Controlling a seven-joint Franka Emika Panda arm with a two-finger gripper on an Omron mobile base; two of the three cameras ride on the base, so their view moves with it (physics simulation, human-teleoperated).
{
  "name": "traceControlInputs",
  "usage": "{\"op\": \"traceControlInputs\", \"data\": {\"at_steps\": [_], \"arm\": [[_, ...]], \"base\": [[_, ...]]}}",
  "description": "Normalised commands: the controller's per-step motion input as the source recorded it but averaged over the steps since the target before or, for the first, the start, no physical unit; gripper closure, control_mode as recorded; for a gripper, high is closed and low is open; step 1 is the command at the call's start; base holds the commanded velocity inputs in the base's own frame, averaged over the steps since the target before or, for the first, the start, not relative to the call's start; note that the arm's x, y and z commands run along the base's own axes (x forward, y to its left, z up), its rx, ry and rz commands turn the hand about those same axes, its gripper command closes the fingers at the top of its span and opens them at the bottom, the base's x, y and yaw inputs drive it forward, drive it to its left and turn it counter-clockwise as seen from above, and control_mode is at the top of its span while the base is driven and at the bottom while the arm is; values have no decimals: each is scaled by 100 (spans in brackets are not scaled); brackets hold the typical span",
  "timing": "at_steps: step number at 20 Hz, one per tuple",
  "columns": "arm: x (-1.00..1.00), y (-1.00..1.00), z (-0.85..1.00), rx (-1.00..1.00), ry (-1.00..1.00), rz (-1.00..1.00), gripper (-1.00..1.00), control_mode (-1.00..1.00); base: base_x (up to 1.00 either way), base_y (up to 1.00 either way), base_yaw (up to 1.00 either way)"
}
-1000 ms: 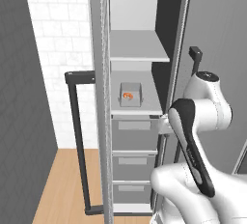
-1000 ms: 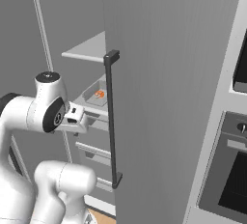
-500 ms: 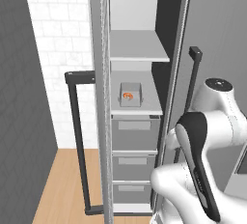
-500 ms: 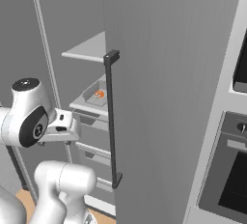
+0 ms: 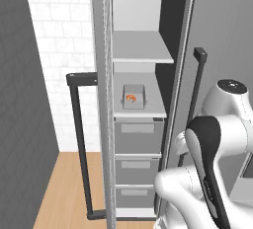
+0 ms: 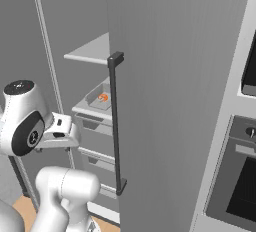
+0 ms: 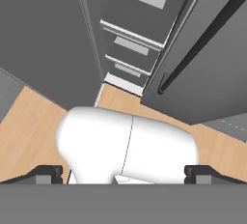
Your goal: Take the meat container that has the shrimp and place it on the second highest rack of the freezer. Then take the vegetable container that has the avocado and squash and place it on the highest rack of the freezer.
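The hand [image 7: 123, 174] is spread wide with nothing between its tips, pointing at the floor before the freezer [image 5: 138, 139]; judged, the next step is fetching the vegetable tray, so turn clear of the door. The meat tray [image 5: 133, 96] with its shrimp [image 5: 131, 97] sits on the freezer's lower shelf; the left base view shows the top shelf [image 5: 141, 48] bare, the hand view the drawers.

We see the meat container [image 5: 134, 96] on the freezer [image 5: 143, 124] shelf below the highest rack [image 5: 141, 48], toward its front edge, with the shrimp [image 5: 131, 97] inside and three drawers [image 5: 138, 135] beneath.
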Motion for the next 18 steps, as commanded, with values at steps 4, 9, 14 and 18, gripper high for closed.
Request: {"op": "traceControlInputs", "data": {"at_steps": [4, 9, 14, 18], "arm": [[0, 0, 0, 0, 0, 0, -100, 100], [0, 0, 0, 0, 0, 0, -100, 100], [0, 0, 0, 0, 0, 0, -100, 100], [0, 0, 0, 0, 0, 0, -100, 100]], "base": [[-21, -11, -4], [-99, -60, -20], [-91, -79, -30], [-13, -100, -59]]}}
